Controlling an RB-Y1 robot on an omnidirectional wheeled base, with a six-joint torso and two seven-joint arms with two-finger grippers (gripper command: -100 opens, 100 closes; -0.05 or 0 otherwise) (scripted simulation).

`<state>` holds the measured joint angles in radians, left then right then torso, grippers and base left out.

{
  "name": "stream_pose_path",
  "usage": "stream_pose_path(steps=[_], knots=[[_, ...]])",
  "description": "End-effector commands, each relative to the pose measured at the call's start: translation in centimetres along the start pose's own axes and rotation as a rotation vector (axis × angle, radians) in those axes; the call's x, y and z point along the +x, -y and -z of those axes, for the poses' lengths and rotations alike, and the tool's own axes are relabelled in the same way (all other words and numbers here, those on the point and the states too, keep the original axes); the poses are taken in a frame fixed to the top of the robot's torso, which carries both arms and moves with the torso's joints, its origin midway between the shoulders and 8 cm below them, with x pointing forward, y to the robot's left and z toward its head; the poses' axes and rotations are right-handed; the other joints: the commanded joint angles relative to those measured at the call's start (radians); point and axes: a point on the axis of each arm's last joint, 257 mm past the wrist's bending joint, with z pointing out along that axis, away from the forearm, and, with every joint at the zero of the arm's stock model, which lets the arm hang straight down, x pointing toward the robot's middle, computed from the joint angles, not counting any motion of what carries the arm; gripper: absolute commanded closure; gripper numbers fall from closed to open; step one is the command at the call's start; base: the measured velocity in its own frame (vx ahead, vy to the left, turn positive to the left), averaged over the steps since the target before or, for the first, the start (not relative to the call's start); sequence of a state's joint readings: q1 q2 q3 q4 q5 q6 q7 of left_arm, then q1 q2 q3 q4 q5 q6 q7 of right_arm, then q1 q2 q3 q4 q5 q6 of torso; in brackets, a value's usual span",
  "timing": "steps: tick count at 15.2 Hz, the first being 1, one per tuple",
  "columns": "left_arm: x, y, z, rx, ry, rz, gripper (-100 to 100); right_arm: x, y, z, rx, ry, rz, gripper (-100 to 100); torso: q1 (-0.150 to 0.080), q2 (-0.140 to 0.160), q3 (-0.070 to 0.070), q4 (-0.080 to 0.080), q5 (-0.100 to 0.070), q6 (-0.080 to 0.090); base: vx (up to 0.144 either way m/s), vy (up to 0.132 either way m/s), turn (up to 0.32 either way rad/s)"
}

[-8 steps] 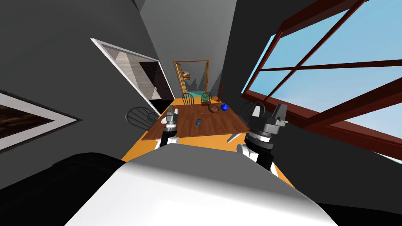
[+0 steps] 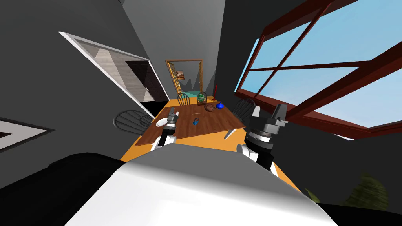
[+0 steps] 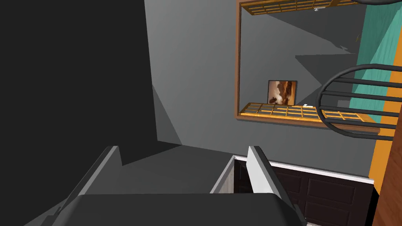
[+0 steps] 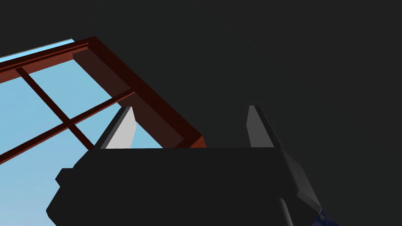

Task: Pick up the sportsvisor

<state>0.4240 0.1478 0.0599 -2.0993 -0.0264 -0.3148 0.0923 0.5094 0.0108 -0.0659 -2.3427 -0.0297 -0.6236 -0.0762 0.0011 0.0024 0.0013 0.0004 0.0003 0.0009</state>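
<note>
A brown table (image 2: 212, 123) stands ahead of me. On its far right part lies a small blue cap-like thing (image 2: 220, 105), which I take for the sportsvisor, beside a brown lump (image 2: 209, 107). My left gripper (image 2: 171, 114) is raised over the table's near left corner, far short of the visor; its fingers stand open with nothing between them (image 3: 182, 157). My right gripper (image 2: 279, 112) is held up right of the table, toward the window, and is open and empty (image 4: 190, 125).
A smaller blue item (image 2: 195, 122) lies mid-table, a white plate (image 2: 161, 123) at the left edge, a green round thing (image 2: 201, 98) at the far end. Dark chairs (image 2: 131, 119) (image 2: 241, 108) (image 2: 183, 98) ring the table. A large window (image 2: 314, 70) fills the right wall.
The whole head view has shifted: I have moved, so the table sits a little further left and the window looms larger. My left arm has moved a little; only the right arm keeps its pose.
</note>
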Motion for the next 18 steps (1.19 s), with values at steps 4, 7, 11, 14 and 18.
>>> stream_pose_path(steps=[4, 7, 11, 14, 18], knots=[[-2.0, -3.9, -0.2, -0.109, 0.012, 0.012, -100, 0.0, 0.0, 0.0, 0.000, 0.000, 0.000, 0, 0.000, -0.001, 0.000, 0.000, 0.000, 0.000, -0.026, 0.001, -0.142], [-4.8, -7.9, -0.2, -0.217, 0.045, 0.029, -100, 0.0, 0.0, 0.0, 0.000, 0.000, 0.000, 0, 0.000, -0.001, -0.001, 0.000, 0.000, -0.001, -0.025, 0.001, -0.247], [-8.3, -11.4, -0.1, -0.313, 0.099, 0.055, -100, 0.0, 0.0, 0.0, 0.000, 0.000, 0.000, 0, 0.000, -0.001, 0.000, 0.000, 0.000, 0.000, -0.030, 0.003, -0.238], [-10.6, -14.0, 0.5, -0.386, 0.141, 0.073, -100, 0.0, 0.0, 0.0, 0.000, 0.000, 0.000, 0, 0.000, -0.001, -0.001, 0.000, 0.000, -0.001, -0.021, 0.002, -0.168], [-14.9, -16.7, 0.9, -0.476, 0.229, 0.116, -100, 0.0, 0.0, 0.0, 0.000, 0.000, 0.000, 0, 0.000, -0.001, -0.001, 0.000, 0.000, 0.000, -0.021, 0.002, -0.285]])
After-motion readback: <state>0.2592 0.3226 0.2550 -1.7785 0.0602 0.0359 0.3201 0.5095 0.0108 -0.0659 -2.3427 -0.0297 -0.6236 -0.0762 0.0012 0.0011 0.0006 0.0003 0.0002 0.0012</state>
